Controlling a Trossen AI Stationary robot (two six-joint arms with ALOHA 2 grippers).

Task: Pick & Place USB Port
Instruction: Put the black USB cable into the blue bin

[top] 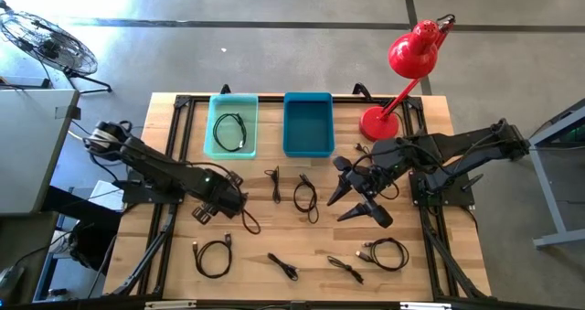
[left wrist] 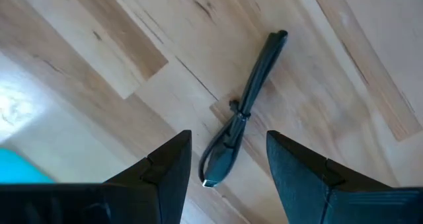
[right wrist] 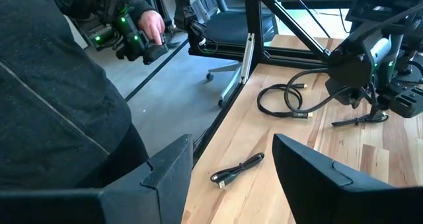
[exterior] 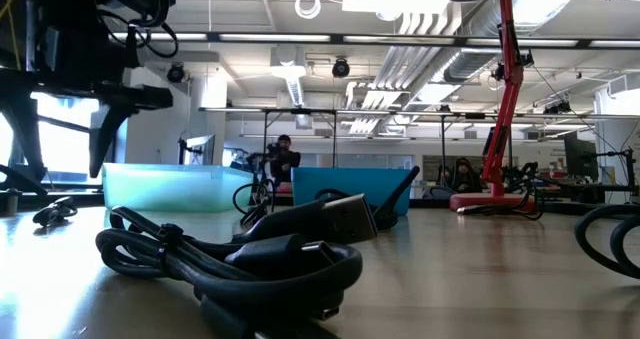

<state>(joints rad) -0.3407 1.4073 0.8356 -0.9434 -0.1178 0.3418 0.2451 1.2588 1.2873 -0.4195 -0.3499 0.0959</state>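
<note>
Left claw (top: 239, 203) is hovering low over the wooden tabletop (top: 416, 278), fingers spread, nothing between them. In the left wrist view a short bundled USB cable (left wrist: 242, 112) is lying flat directly ahead of the spread fingers (left wrist: 168, 171), its metal plug end pointing toward the gap and not touching either finger.

Right claw (top: 361, 200) is waiting over the right half of the tabletop, fingers also spread and empty. A person's hand (right wrist: 151, 27) is showing beyond the table edge in the right wrist view.

Several more coiled cables are lying scattered and apart. One coil (top: 232, 132) is already sitting in the light teal bin (top: 216, 148); the darker blue bin (top: 308, 149) beside it appears empty.

Handling judgement: the cable is looking light, limp and rubbery, so it will likely droop and swing once lifted. Its thin profile against the wood is leaving little to catch. The best hold is probably across the tied middle, where strands are doubled and thickest; the hard, smooth plug is likelier to slip.
</note>
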